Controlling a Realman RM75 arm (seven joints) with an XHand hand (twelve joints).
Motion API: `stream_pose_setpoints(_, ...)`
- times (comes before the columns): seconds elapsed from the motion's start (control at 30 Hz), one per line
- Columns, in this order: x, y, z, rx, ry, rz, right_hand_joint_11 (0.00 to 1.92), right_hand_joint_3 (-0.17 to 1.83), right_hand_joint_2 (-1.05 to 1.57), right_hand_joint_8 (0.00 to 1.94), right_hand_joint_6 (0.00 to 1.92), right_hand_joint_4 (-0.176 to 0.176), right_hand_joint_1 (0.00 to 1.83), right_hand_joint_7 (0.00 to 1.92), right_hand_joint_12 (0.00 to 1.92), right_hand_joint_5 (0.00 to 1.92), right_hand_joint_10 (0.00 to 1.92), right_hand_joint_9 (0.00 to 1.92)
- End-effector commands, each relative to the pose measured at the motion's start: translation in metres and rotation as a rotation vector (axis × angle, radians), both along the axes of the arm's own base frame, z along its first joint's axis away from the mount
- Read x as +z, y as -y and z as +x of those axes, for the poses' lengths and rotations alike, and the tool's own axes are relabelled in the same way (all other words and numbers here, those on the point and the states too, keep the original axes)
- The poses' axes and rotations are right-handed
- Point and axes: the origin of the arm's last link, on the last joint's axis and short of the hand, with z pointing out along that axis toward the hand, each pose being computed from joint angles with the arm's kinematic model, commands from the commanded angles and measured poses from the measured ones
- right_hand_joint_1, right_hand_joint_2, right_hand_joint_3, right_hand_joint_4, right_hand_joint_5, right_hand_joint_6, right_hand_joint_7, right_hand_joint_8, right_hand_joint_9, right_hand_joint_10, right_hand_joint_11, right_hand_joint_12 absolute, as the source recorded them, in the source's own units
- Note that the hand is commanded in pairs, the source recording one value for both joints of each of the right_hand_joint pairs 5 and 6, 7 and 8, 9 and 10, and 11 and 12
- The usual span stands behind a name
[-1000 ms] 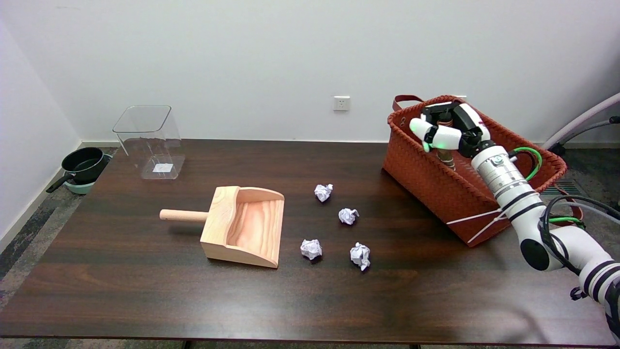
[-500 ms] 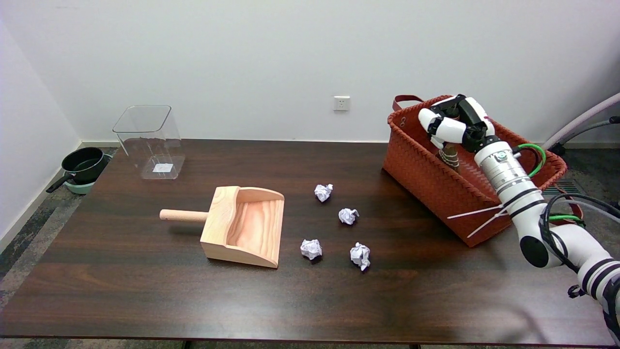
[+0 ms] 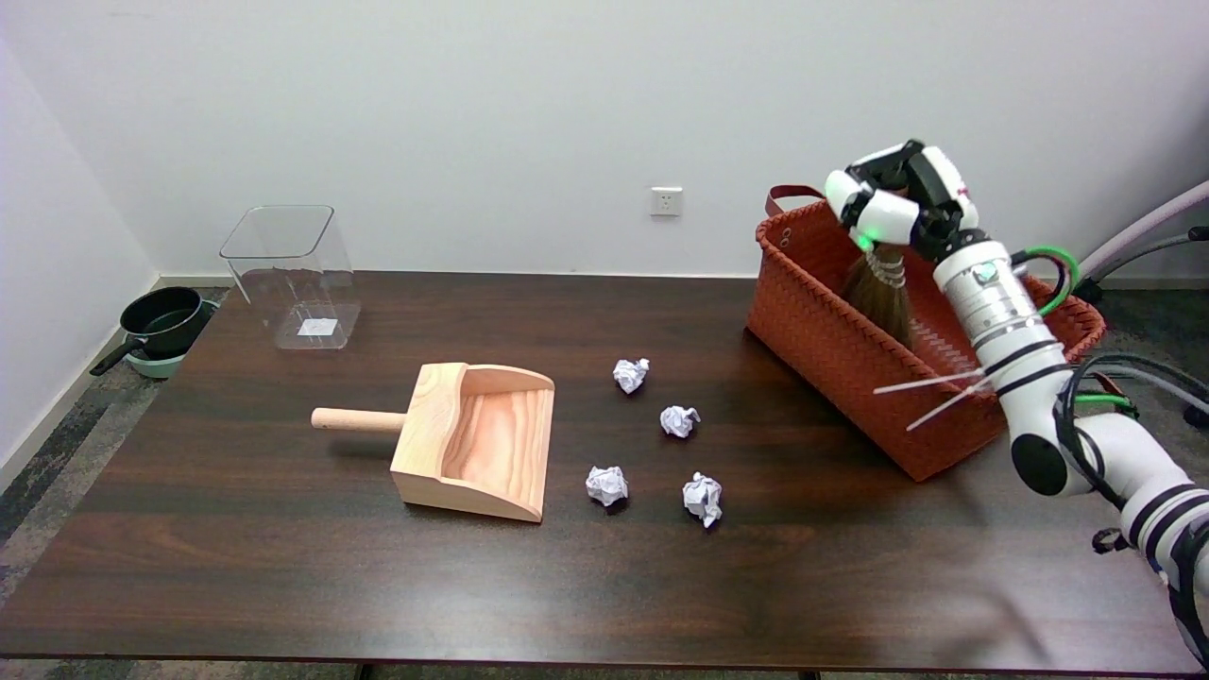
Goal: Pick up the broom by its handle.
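dark wooden table (image 3: 283, 567) beneath white wall (image 3: 529, 104), maybe carpeted floor (image 3: 57, 444).

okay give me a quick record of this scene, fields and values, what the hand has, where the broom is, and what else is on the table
right hand: right hand grips the broom by its handle, above the basket
broom: broom hangs bristles down, lower part still inside the basket
basket: orange woven basket at the table's right end
dustpan: wooden dustpan, left of centre
paper: four crumpled paper balls between dustpan and basket
bin: clear plastic bin, far left
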Motion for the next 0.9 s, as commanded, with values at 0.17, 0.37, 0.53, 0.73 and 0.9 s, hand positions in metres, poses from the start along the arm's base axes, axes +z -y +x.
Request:
stream_pose_setpoints(0.17, -0.006, 0.008, 0.105, 0.173, -0.103, -0.129, 1.8, 1.02, 1.03, 1.92, 1.92, 0.0, 1.06, 1.92, 1.8, 1.92, 1.92, 1.92)
stream_pose_setpoints(0.37, -0.01, 0.002, 0.128, 0.264, -0.022, -0.116, 1.79, 1.07, 1.07, 1.92, 1.92, 0.0, 1.06, 1.92, 1.79, 1.92, 1.92, 1.92)
stream_pose_setpoints(0.53, -0.02, -0.003, 0.15, 0.365, 0.041, -0.089, 1.8, 1.13, 1.09, 1.92, 1.92, 0.0, 1.04, 1.92, 1.8, 1.92, 1.92, 1.92)
stream_pose_setpoints(0.73, -0.032, 0.0, 0.172, 0.42, 0.09, -0.032, 1.81, 1.16, 1.11, 1.92, 1.92, 0.0, 1.03, 1.92, 1.81, 1.92, 1.92, 1.92)
stream_pose_setpoints(0.9, -0.055, -0.011, 0.188, 0.476, 0.173, 0.058, 1.82, 1.19, 1.13, 1.92, 1.92, 0.0, 1.02, 1.92, 1.82, 1.92, 1.92, 1.92)
